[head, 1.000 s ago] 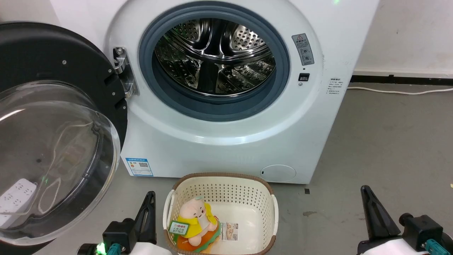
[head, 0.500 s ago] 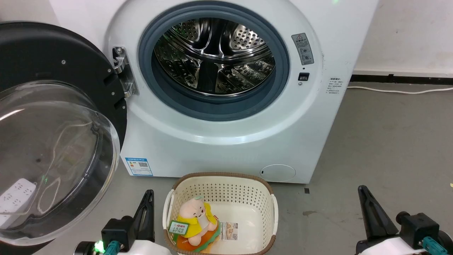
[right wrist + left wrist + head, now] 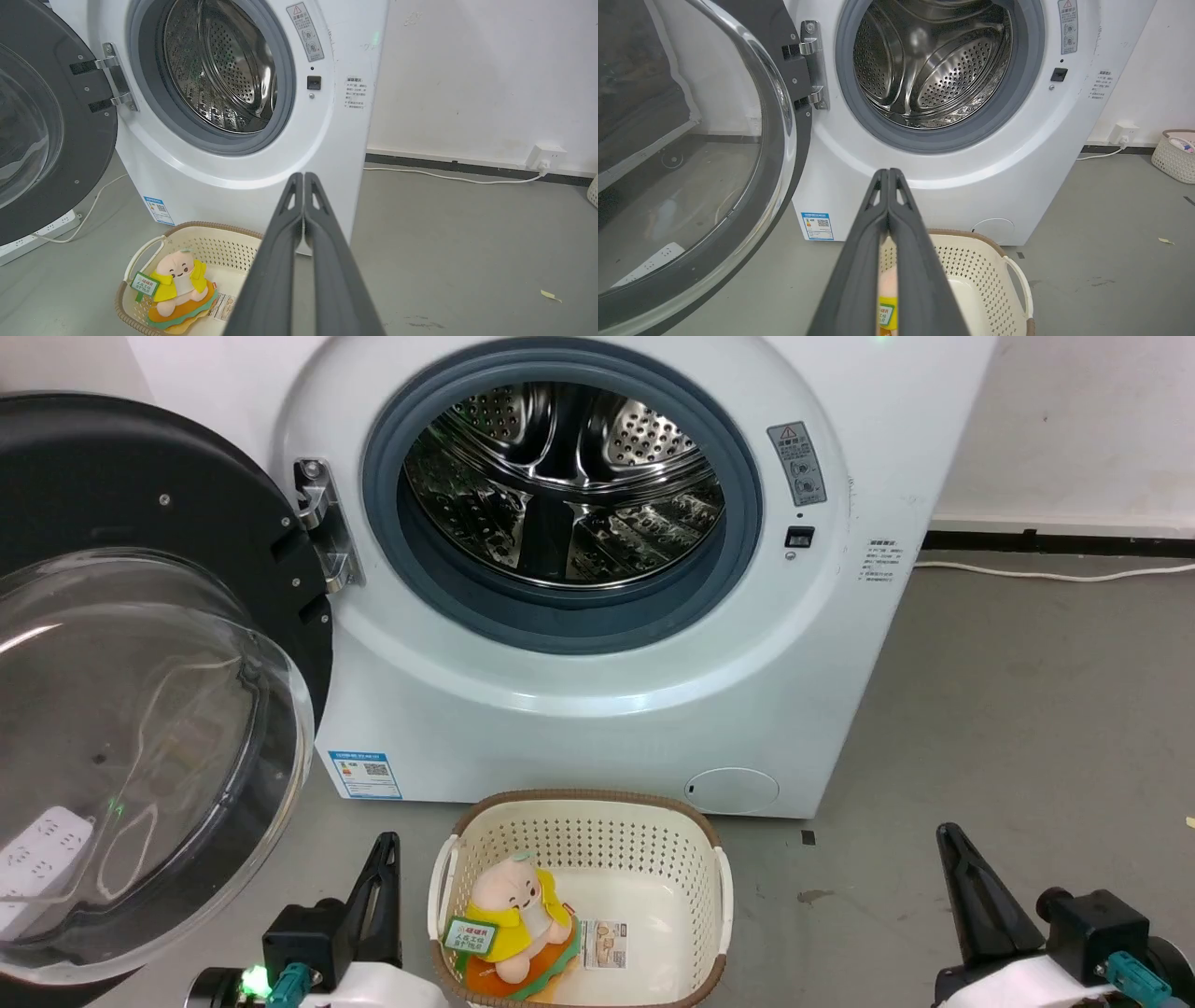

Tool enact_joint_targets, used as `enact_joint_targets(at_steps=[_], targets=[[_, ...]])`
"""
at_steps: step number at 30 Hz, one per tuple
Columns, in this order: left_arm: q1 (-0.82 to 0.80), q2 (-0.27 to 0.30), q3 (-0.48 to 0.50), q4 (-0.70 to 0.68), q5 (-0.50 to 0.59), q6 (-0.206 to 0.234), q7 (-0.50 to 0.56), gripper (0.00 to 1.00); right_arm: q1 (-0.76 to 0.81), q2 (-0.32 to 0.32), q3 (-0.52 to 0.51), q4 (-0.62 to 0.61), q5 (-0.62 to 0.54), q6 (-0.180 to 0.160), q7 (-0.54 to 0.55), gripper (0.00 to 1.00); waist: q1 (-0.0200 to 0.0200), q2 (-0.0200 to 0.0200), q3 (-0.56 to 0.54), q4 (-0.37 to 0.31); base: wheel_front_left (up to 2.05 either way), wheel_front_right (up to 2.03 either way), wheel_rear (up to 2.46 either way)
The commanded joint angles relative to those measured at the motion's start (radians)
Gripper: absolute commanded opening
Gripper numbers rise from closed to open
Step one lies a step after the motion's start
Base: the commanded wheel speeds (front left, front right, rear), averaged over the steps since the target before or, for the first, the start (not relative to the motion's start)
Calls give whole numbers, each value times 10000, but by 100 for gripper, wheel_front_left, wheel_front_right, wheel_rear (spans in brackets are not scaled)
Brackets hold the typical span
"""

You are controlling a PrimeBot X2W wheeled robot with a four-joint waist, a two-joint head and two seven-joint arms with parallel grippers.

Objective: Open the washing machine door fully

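Note:
The white washing machine (image 3: 597, 709) stands ahead, its grey rubber ring and steel drum (image 3: 565, 485) exposed. The washing machine door (image 3: 112, 485), a black disc with a bulging clear glass bowl (image 3: 140, 747), is swung wide to the left on its metal hinge (image 3: 322, 527). The door (image 3: 784, 126) also fills the left of the left wrist view, and the door (image 3: 70, 135) hangs at the left of the right wrist view. My left gripper (image 3: 386, 845) sits low at the lower left, shut and empty, well clear of the door. My right gripper (image 3: 948, 835) is shut at the lower right.
A cream perforated basket (image 3: 691, 859) stands on the grey floor in front of the machine, holding a plush toy (image 3: 513, 919). A white power strip (image 3: 32, 235) and cable lie behind the door. A wall socket (image 3: 544, 156) and cord run along the right wall.
Both grippers have held still and only sit a touch further left in the head view. The door and machine stay where they were apart from a small camera shift.

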Motion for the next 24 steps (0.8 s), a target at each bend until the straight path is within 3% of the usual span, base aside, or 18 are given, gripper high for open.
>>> enact_joint_targets(at_steps=[1, 24], targets=[[-115, -62, 47, -74, 118, -67, 67, 0, -186, 18, 13, -65, -92, 4, 63, 0, 0, 0, 2, -2, 0, 0, 0], [-169, -98, 291, -336, 399, -195, 516, 0, -277, 26, 97, -236, -276, 6, 513, 0, 0, 0, 30, -41, 0, 0, 0]])
